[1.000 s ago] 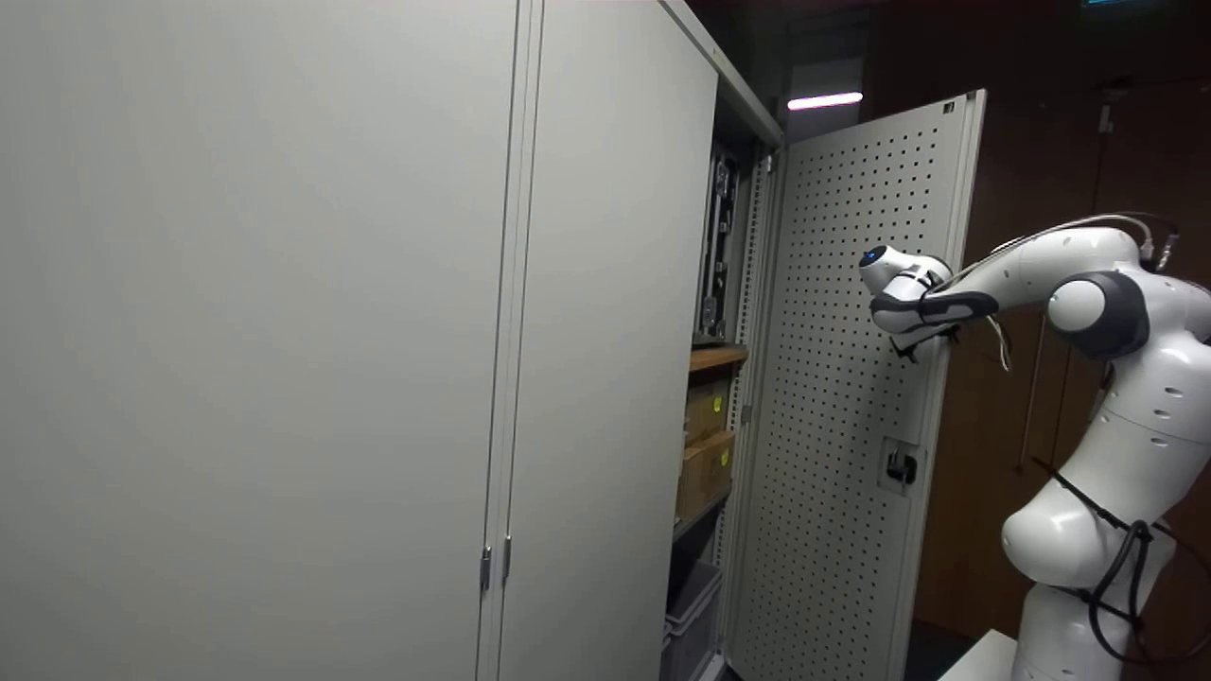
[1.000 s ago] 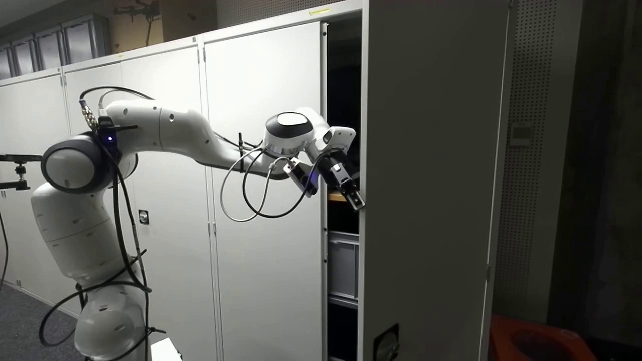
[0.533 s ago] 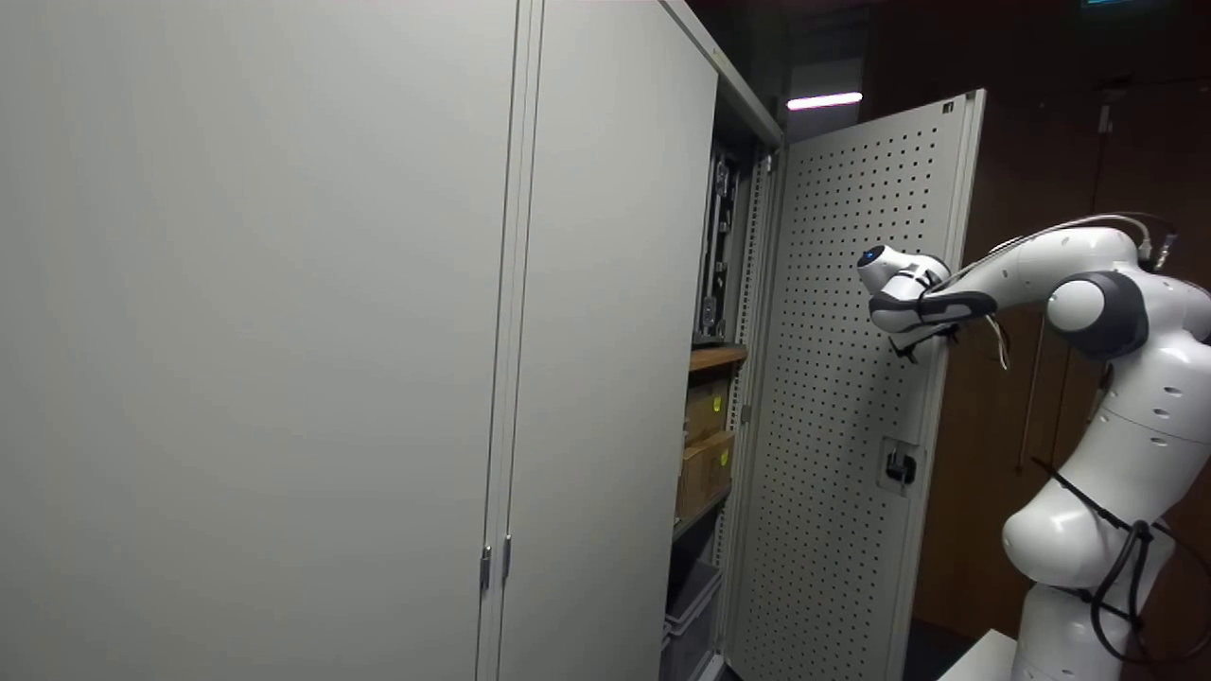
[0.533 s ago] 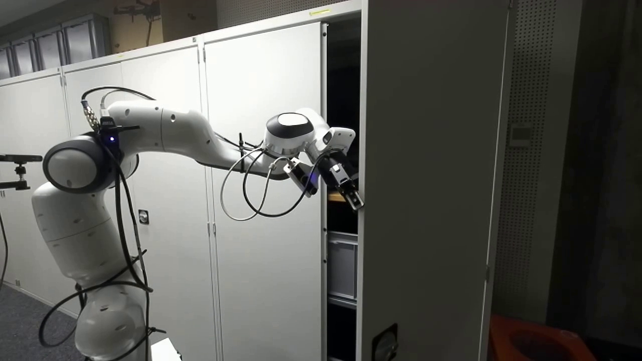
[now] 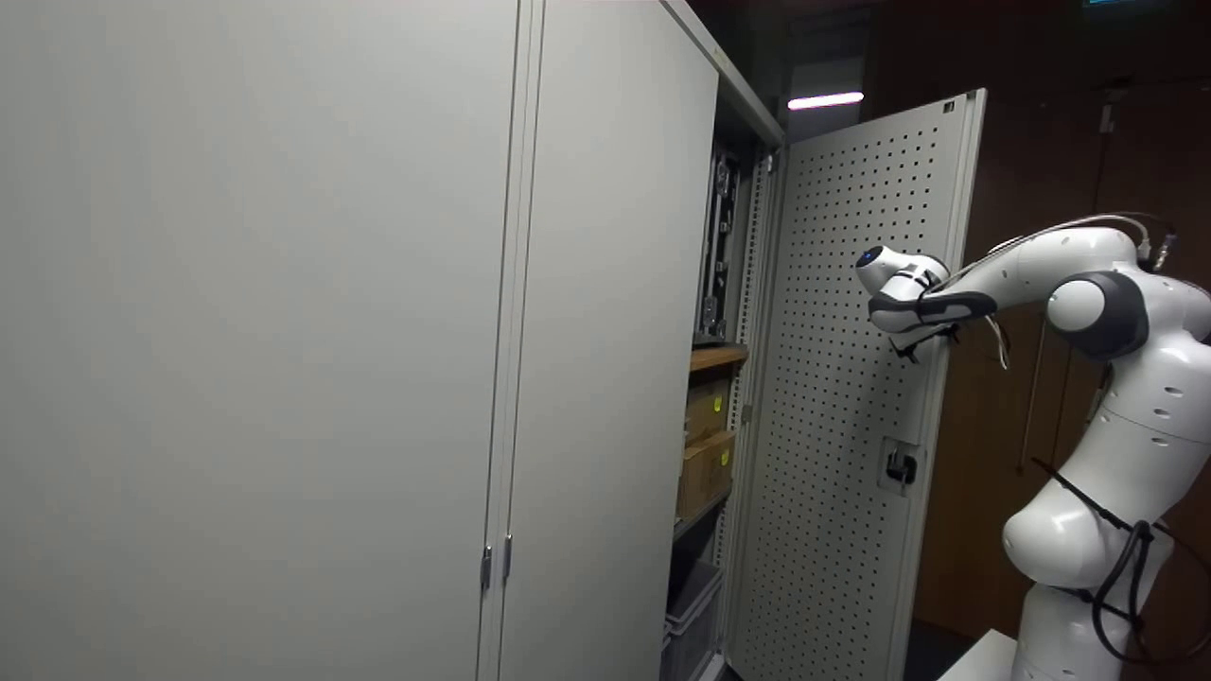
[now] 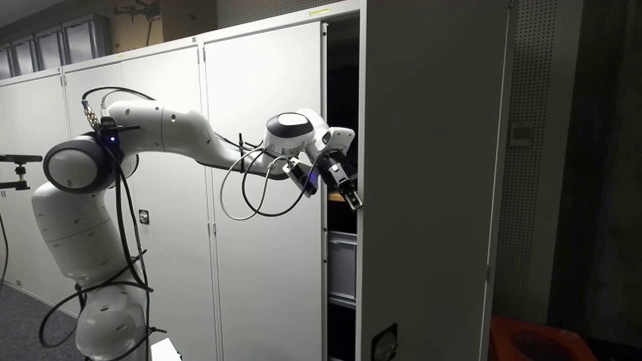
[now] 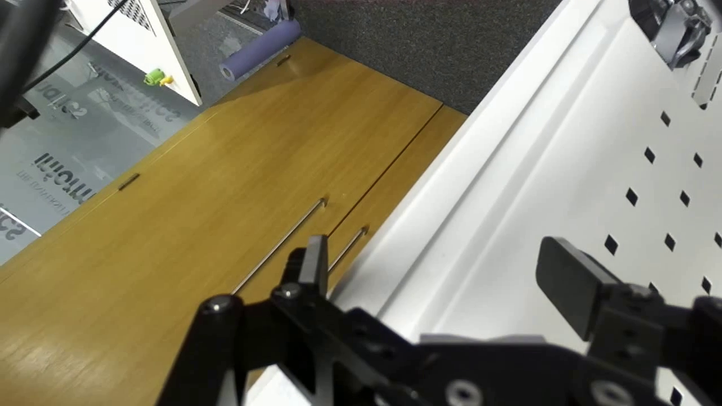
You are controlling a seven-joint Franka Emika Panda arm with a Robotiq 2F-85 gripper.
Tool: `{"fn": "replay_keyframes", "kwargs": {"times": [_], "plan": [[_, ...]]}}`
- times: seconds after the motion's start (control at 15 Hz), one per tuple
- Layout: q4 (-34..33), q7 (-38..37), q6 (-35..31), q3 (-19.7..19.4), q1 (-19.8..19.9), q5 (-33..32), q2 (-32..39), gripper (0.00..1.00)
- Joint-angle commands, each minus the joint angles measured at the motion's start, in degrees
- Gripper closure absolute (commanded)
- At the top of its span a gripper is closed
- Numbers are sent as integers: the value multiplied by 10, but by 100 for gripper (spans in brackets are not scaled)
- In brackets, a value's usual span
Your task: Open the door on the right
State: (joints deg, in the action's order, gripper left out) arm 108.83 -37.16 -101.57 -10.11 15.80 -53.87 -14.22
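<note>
The door is a tall light-grey metal panel standing ajar. Its perforated inner face [image 5: 833,378] and small dark latch [image 5: 901,467] show in an exterior view; its plain outer face [image 6: 431,175] shows in an exterior view. My gripper [image 6: 355,201] is at the door's free edge, well above the latch. In the wrist view the jaws [image 7: 437,270] are spread wide and empty. One finger lies beyond the door's edge [image 7: 451,225], the other over the inner face. I cannot tell whether they touch it. The gripper [image 5: 905,354] is partly hidden by the wrist in an exterior view.
The adjoining plain cabinet door [image 5: 615,284] is closed. Inside are a wooden shelf [image 5: 716,357], cardboard boxes [image 5: 707,463] and a grey bin [image 6: 342,265]. An orange object [image 6: 541,341] stands beyond the hinge side. Wooden doors [image 7: 225,197] with bar handles show in the wrist view.
In an exterior view the door's free edge and the gripper shift very slightly left, and the dark gap beside the edge narrows a little. The rest of the arm hardly moves.
</note>
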Motion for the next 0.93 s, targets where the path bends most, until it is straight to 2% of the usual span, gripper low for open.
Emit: {"fn": "replay_keyframes", "kwargs": {"times": [0.0,0.87], "plan": [[-18,-4,-14,-15,2,-19,8,0],[-10,-8,-44,-79,30,-5,6,0]]}}
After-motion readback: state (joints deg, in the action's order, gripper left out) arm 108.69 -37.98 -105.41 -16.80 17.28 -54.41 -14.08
